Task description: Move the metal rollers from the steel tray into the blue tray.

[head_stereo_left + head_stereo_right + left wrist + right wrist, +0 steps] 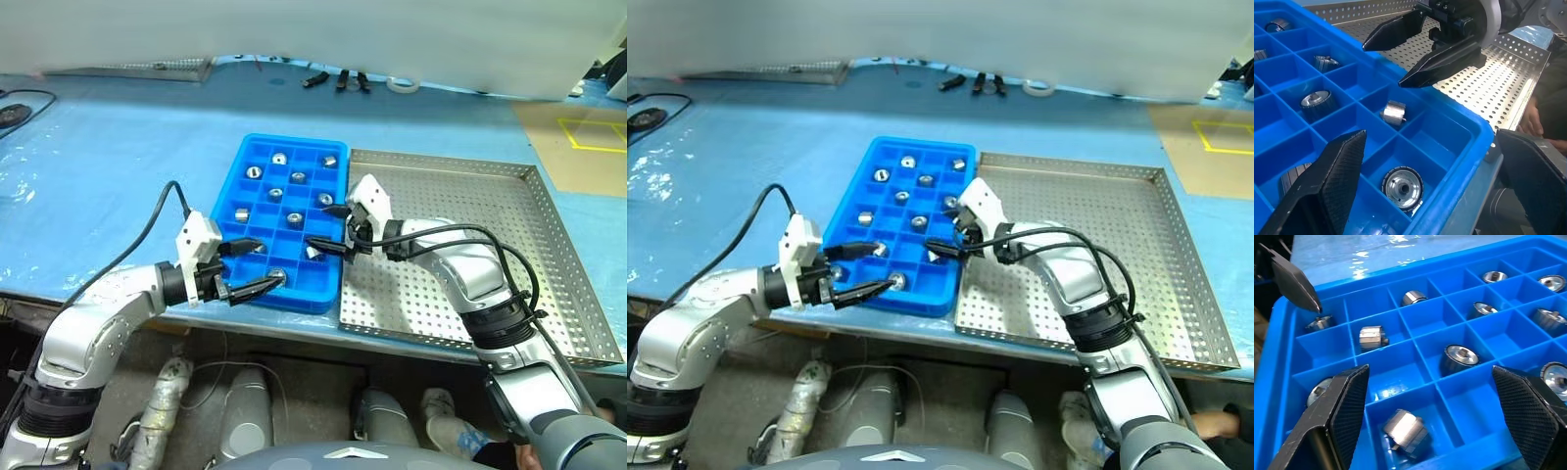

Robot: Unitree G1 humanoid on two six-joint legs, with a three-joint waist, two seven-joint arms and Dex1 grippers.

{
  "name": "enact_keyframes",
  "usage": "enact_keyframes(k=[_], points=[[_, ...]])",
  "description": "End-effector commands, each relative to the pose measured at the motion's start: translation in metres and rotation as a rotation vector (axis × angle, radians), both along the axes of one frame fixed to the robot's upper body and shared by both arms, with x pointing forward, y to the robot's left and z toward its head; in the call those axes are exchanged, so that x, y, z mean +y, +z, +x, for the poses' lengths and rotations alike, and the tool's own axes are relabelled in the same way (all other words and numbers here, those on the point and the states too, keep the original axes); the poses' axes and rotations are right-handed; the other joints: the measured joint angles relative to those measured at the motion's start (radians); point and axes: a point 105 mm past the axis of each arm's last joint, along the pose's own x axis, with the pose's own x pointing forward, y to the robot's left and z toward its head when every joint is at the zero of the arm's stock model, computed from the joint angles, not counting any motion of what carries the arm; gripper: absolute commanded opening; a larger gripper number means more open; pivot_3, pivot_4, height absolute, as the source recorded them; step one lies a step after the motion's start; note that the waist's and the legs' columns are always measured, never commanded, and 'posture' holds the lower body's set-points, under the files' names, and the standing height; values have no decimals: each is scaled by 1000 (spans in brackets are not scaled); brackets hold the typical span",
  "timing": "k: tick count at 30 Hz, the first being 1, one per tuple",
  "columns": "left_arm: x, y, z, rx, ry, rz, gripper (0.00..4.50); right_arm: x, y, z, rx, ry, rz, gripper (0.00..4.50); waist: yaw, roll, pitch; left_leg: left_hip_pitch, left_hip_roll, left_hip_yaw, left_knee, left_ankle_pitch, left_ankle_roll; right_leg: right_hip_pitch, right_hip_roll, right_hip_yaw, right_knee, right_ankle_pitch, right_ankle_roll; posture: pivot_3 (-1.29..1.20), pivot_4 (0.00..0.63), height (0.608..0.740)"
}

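Both claws spread and empty over blue tray: right claw above freshly lying roller, left claw close by. Collision risk if either swings.

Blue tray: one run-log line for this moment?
blue tray: rollers in many cells | steel tray: no rollers seen | right gripper: open over tray's near-right cells, roller below | left gripper: open, near corner

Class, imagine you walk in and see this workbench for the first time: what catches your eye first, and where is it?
The bright blue tray stands out at the table's middle, with shiny metal rollers scattered singly in its compartments. Both grippers meet at its near end: the left gripper at the near edge and the right gripper at its right side, both with fingers open. To the right lies the steel tray.
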Motion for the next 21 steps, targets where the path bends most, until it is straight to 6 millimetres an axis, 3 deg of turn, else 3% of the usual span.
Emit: enact_keyframes(k=[1, 7, 11, 18, 21], points=[[-5, 10, 13, -55, 9, -6, 4500, -11, 31, 2, -99, -43, 56, 4234, 0, 0, 0, 0, 0, 0, 0, 0, 0, 0, 0, 0, 0, 0, 0, 106, 150, 740], [-9, 18, 36, -111, 27, -2, 4500, -39, 55, -1, -162, -123, 97, 4234, -8, 0, 0, 0, 0, 0, 1, 2, -4, 0, 0, 0, 2, 0, 0, 62, 150, 740], [-14, 28, 58, -154, 27, -14, 4500, -79, 60, -3, -193, -237, 95, 4234, -5, 0, 0, 0, 0, 0, 1, 2, -4, 0, 0, 0, 2, 0, 0, 27, 150, 740], [-28, 16, 77, -169, 12, -9, 4500, -126, 34, -9, -134, -401, 94, 4234, -13, 0, 0, 0, 0, 0, 2, 2, -3, 0, 0, 1, 1, 0, 0, 21, 150, 740], [-33, 12, 88, -168, 55, -33, 4500, -128, 23, -10, -117, -439, 101, 4234, -13, 0, 0, 0, 0, 0, 2, 2, -2, 0, 0, 1, 1, 0, 0, 22, 150, 740]])
